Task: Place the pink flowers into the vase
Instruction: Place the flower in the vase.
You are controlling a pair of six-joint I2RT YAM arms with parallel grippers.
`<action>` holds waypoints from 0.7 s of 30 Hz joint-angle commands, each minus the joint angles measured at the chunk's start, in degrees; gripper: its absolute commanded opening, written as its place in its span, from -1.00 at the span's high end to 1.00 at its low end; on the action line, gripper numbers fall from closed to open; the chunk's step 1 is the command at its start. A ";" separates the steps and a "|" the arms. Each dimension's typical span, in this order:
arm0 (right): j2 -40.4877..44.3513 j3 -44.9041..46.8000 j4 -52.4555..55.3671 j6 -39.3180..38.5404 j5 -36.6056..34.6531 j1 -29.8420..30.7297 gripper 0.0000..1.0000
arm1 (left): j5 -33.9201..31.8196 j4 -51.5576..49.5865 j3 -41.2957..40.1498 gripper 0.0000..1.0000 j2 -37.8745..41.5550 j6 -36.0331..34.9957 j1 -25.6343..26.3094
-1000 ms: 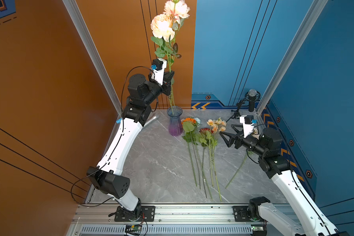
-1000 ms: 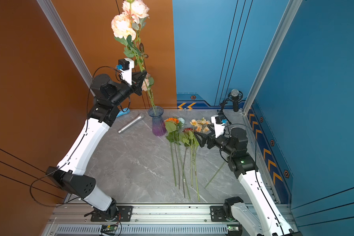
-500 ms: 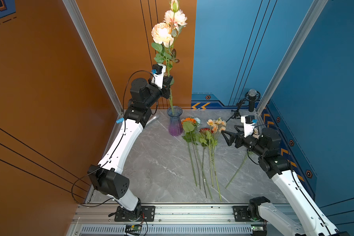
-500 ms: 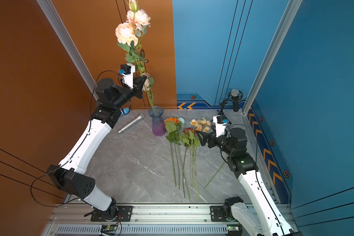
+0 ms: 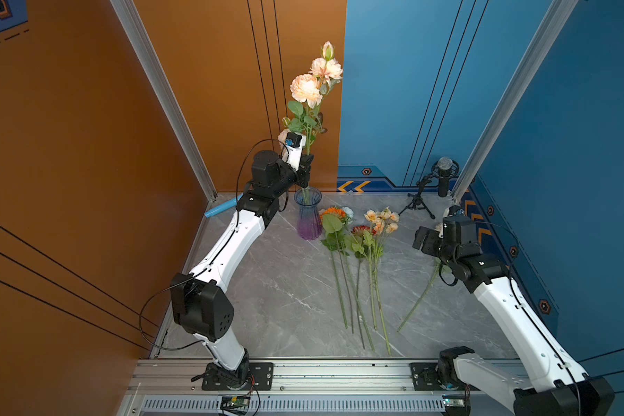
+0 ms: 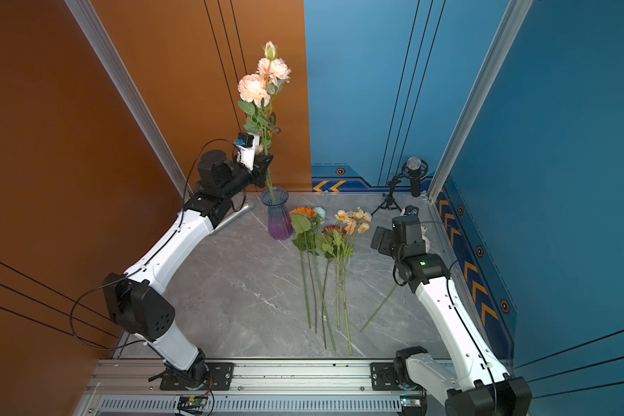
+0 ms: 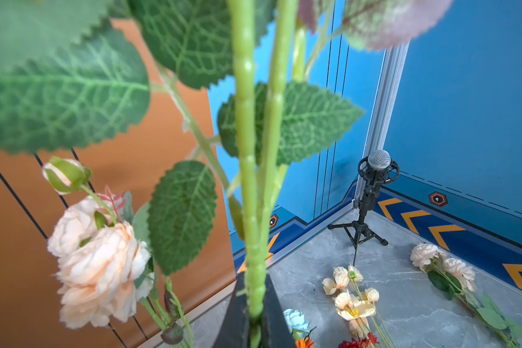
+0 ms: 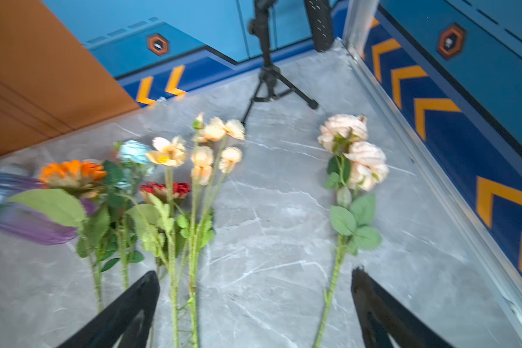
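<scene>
Left gripper (image 5: 307, 171): pinched tight on the pink flower (image 5: 308, 88), low on the stem, just above the vase (image 5: 308, 216). Holds it near upright, blooms high over the arm, lower end inside the flared top; cannot tell how deep

Right gripper (image 8: 253, 275): spread wide, empty, hovering over the table (image 5: 285, 288) near the third pink flower (image 8: 354, 156), lying flat by the blue wall, apart from the rest

Second pink flower (image 7: 97, 262): hangs its bloom beside the left gripper; looks to stand in the vase, stem base hidden

Risks, as judged:
- Tall and top-heavy; if let go with the end shallow, may lever over the rim and drop out, or tip the vase
- Crowded by leaves at the jaws in the left wrist view; may snag on opening and drag the stem back up
- If pushed down off-line, may jam against the glass or the second stem and shove the unbraced vase
- Close quarters between left arm and vase; may knock it on a careless retreat

Count:
- Grippers: two
- Vase: one
- Pink flowers: three (one held, one seemingly in, one on the table)
- Other stems on the table, by bloom: four, namely orange bloom (image 5: 334, 212), blue bloom (image 5: 348, 212), red bloom (image 5: 362, 229), peach spray (image 5: 380, 219)
- Microphone (image 5: 444, 173) on tripod: one
</scene>
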State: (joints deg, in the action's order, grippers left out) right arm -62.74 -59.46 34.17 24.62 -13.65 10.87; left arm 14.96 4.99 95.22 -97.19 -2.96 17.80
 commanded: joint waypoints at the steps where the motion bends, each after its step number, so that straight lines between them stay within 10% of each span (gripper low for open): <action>1: -1.83 0.00 7.38 4.14 -7.67 -1.25 -1.00 | 0.48 1.62 -1.28 1.00 -1.04 1.67 0.30; 21: -12.55 6.31 2.91 3.60 -1.15 -14.94 -1.00 | 0.17 8.05 -11.81 0.93 -2.13 5.79 -0.05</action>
State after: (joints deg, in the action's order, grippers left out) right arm -74.35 -53.98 38.15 28.38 -16.03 -3.11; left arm 14.96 11.20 84.86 -99.04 1.13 17.80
